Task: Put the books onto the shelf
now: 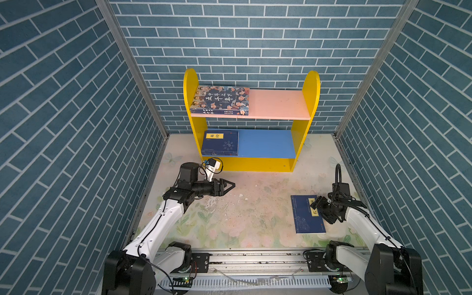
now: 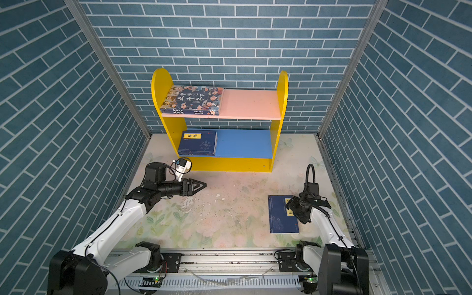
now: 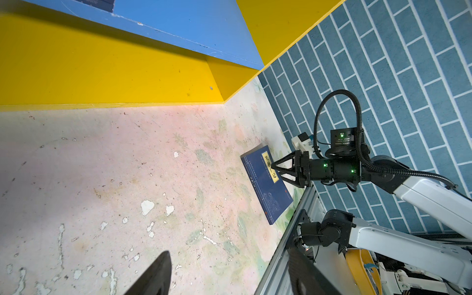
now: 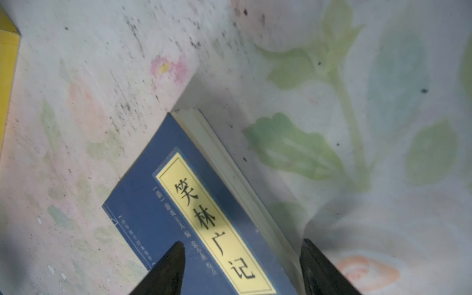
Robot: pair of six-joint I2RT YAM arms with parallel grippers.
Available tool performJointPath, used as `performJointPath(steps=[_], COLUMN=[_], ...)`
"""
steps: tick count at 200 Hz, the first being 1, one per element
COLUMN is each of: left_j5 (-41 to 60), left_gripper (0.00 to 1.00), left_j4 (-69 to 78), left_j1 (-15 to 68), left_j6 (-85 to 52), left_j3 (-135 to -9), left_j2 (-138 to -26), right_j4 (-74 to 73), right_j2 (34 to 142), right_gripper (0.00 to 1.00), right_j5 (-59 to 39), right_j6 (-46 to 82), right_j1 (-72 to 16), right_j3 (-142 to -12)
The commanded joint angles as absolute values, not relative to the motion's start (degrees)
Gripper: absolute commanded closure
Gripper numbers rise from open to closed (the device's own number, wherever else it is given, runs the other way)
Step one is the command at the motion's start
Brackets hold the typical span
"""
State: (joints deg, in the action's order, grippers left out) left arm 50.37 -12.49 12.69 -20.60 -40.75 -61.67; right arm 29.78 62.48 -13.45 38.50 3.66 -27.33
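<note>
Right claw point(image 4: 242, 265) stands open and empty astride the page edge of the navy book point(image 1: 305, 217) lying on the table point(image 1: 255, 204), the only one seen unshelved; the cartoon-cover book point(image 1: 221, 99) and a second navy book point(image 1: 221, 144) already lie on the shelf point(image 1: 310, 86).

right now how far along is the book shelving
Done: cartoon-face book on the pink upper board, navy book on the blue lower board. In hand: right gripper, open, at the edge of the loose navy book, not yet gripping. Left: lifting and shelving that one.
</note>
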Motion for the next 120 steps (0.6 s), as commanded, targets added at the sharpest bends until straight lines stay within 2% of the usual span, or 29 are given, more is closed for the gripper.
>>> performJointPath(steps=[1,50,120], left_j5=[50.40,50.06,50.63], left_gripper=[0.26,0.27,0.28], left_j4=[-10.98,-9.05,-7.85], left_j1=[13.27,14.75,17.37], left_j6=[-21.59,-23.84,-22.53], left_j3=[-40.25,-40.74,-40.40], left_j2=[-62.94,-66.59,-69.59], right_j4=[29.61,29.55,25.64], right_j2=[63.02,63.02,66.05], right_gripper=[0.27,0.28,0.29], right_j5=[-15.48,-17.72,-16.41], right_j6=[37.76,39.61,46.43], right_j1=[3.39,-1.32,-16.78], right_j3=[-26.80,-25.64,-28.30])
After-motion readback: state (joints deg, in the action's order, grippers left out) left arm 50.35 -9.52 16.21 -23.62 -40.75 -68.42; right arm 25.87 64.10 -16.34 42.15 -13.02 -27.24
